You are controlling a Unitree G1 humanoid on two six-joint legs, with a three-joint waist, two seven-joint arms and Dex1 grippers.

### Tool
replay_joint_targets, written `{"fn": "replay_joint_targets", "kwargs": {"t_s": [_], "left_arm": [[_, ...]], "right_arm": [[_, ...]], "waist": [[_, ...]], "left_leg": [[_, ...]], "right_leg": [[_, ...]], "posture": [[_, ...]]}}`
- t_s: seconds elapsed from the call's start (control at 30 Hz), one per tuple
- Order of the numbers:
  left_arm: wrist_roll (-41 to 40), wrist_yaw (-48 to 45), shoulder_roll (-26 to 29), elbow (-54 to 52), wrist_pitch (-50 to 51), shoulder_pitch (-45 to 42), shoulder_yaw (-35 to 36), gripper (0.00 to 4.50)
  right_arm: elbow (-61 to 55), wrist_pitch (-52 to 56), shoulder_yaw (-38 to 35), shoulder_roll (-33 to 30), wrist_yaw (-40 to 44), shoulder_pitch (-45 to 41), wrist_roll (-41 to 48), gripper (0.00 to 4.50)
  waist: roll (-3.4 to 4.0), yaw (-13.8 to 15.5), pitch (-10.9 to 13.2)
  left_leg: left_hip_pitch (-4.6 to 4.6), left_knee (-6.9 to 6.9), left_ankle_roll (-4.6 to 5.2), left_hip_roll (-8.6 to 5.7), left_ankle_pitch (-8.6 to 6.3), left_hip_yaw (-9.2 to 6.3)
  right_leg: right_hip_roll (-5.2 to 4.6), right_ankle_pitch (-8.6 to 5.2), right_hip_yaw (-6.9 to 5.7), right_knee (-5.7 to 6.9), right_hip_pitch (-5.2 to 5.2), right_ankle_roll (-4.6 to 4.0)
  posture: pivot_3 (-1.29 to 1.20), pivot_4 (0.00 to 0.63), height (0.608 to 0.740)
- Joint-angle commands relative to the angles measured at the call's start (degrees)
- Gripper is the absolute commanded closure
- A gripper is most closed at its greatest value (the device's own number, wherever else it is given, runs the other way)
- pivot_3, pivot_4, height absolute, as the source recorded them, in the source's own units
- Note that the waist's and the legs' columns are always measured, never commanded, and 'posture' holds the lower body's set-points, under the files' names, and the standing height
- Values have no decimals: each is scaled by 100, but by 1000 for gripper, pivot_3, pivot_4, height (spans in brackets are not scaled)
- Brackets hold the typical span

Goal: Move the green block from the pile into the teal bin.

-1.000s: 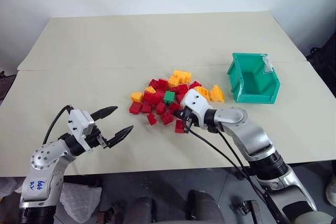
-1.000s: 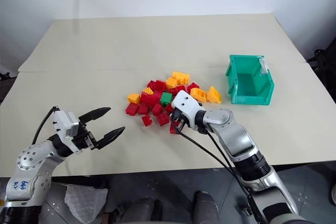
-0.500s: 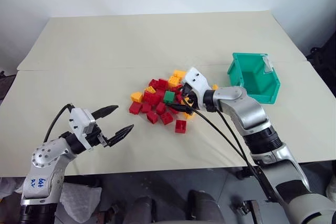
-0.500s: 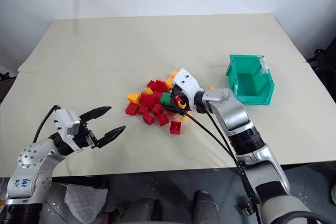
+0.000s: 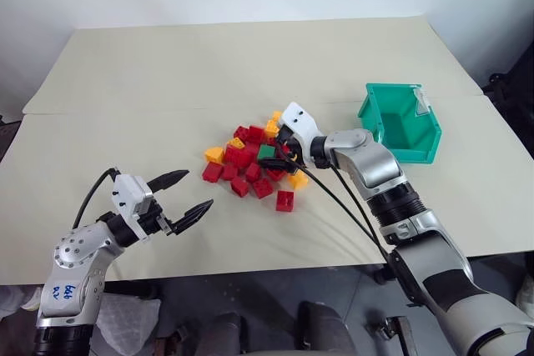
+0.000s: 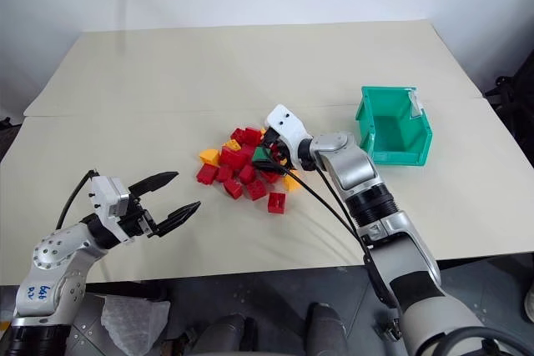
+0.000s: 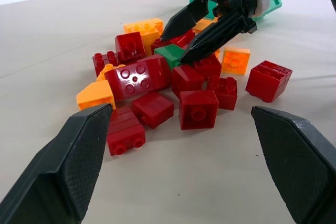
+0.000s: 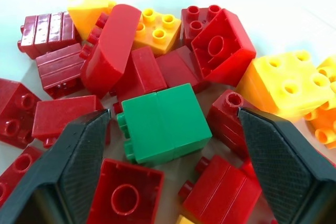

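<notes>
Right gripper (image 8: 168, 166) astride green block (image 8: 163, 121), seemingly untouched.

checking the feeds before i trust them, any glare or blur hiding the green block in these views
Right wrist view: green block sharp, glossy highlights on the red bricks, right gripper's fingertips soft at the edges. Left wrist view: block clear, left gripper's fingers blurred. Left eye view: even light, no glare.

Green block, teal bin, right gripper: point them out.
Green block (image 8: 164, 120), right wrist view, its smooth side.
Teal bin (image 5: 415, 151), left eye view, front wall.
Right gripper (image 7: 182, 42), left wrist view, between its fingertips.
</notes>
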Motion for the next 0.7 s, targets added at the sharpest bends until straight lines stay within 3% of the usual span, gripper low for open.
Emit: {"fn": "replay_joint_targets", "kwargs": {"t_s": [0.03,0.23,0.7], "left_arm": [[-44,37,4,-208,-83,22,81,0],[-56,67,12,-209,-68,-10,95,0],[-47,93,9,-149,-73,-88,59,0]], "right_arm": [[-28,-46,19,43,197,-65,-11,1710],[-363,-64,88,-82,417,58,-52,3396],[-264,-64,-299,-59,267,-34,62,3396]], "waist": [[0,3,0],[1,7,1],[1,15,1]], "left_leg": [[0,0,0,0,0,0],[-1,0,0,-1,0,-1],[-2,0,-1,-1,-1,-1]], "right_leg": [[0,0,0,0,0,0],[-1,0,0,-1,0,0],[-1,0,0,-2,0,0]], "posture": [[0,150,740],[0,150,740],[0,150,740]]}}
